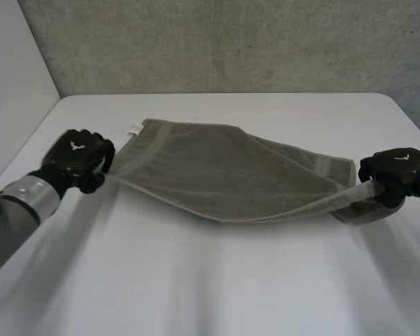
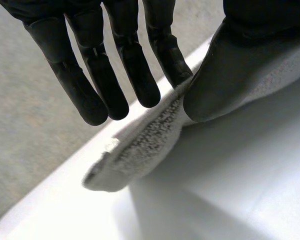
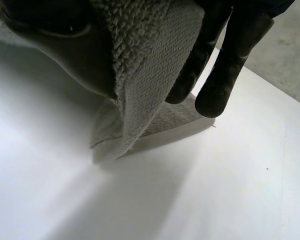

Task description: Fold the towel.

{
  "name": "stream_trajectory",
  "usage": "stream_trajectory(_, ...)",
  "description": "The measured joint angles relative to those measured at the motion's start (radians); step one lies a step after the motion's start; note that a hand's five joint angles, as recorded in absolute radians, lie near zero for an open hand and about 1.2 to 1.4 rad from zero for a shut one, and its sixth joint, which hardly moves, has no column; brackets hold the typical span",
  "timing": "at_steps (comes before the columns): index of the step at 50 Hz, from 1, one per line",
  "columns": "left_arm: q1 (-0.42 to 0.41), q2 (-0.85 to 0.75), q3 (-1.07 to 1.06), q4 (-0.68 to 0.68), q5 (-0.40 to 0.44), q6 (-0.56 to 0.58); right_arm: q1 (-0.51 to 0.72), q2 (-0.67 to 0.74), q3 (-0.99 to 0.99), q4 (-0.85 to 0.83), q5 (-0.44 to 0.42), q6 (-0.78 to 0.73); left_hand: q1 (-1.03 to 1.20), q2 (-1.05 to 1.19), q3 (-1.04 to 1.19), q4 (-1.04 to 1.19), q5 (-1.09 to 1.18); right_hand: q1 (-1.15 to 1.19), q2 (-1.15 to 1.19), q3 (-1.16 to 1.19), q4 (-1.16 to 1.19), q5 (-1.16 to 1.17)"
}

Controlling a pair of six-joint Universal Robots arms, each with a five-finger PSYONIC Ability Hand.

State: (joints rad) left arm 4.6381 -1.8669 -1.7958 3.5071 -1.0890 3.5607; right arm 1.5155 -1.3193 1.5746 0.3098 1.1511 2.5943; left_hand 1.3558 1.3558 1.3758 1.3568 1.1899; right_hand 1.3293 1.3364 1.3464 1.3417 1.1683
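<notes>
Towel point(image 1: 224, 168): we pinch its ends between thumb and fingers point(image 2: 135, 75), left hand point(image 1: 77, 157) and right hand point(image 1: 395, 171), mid-fold. Next, we'd lay edge onto edge.

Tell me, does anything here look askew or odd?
The towel is uneven: its end at the right hand hangs in a flap. Nothing looks spilled or damaged.

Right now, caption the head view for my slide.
The left hand and right hand each grip one end of the grey towel stretched between them over the white table.
</notes>
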Motion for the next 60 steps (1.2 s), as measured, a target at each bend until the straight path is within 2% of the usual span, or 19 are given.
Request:
stream_trajectory(9,0.091,0.293,-0.141,-0.079,0.055,-0.07,-0.012,-0.188,0.071,0.147,-0.042,-0.211,0.0,0.0,0.002,0.0,0.0,0.0,0.0,0.0,0.0,0.0)
stream_trajectory(16,0.198,0.483,-0.223,-0.15,0.194,-0.103,-0.111,-0.333,0.066,0.331,-0.209,-0.341,0.0,0.001,0.002,0.0,0.0,0.0,0.0,0.0,0.0,0.0)
stream_trajectory(21,0.218,0.475,-0.225,-0.144,0.235,-0.132,-0.179,-0.297,0.051,0.373,-0.284,-0.407,0.0,0.001,0.002,0.0,0.0,0.0,0.0,0.0,0.0,0.0)
stream_trajectory(23,0.206,0.428,-0.208,-0.13,0.235,-0.139,-0.178,-0.249,0.036,0.373,-0.282,-0.425,0.0,0.001,0.003,0.0,0.0,0.0,0.0,0.0,0.0,0.0)
stream_trajectory(25,0.169,0.328,-0.158,-0.108,0.219,-0.144,-0.15,-0.163,-0.001,0.369,-0.245,-0.437,0.001,0.001,0.003,0.0,0.0,0.0,0.0,0.0,0.0,0.0)
stream_trajectory(30,0.072,0.062,0.02,-0.088,0.126,-0.138,-0.052,0.037,-0.126,0.346,-0.1,-0.425,0.001,0.001,0.004,0.0,0.0,0.0,0.0,0.0,0.0,0.0)
stream_trajectory(34,0.015,-0.144,0.212,-0.119,0.037,-0.117,0.002,0.177,-0.241,0.301,-0.012,-0.359,0.001,0.002,0.004,0.0,0.0,0.0,0.0,0.0,0.0,0.0)
stream_trajectory(40,-0.042,-0.373,0.497,-0.2,-0.032,-0.093,0.033,0.293,-0.354,0.196,0.031,-0.212,0.001,0.004,0.004,0.0,0.0,0.0,0.0,0.0,0.0,0.0)
stream_trajectory(49,-0.109,-0.553,0.779,-0.25,-0.067,-0.089,0.07,0.352,-0.39,0.026,0.053,-0.051,0.001,0.005,0.006,0.0,0.004,0.0,0.0,0.0,0.0,0.0)
stream_trajectory(60,-0.157,-0.689,0.983,-0.25,-0.127,-0.089,0.113,0.459,-0.463,-0.039,0.162,-0.026,0.001,0.005,0.006,0.0,0.004,0.0,0.0,0.0,0.0,0.0)
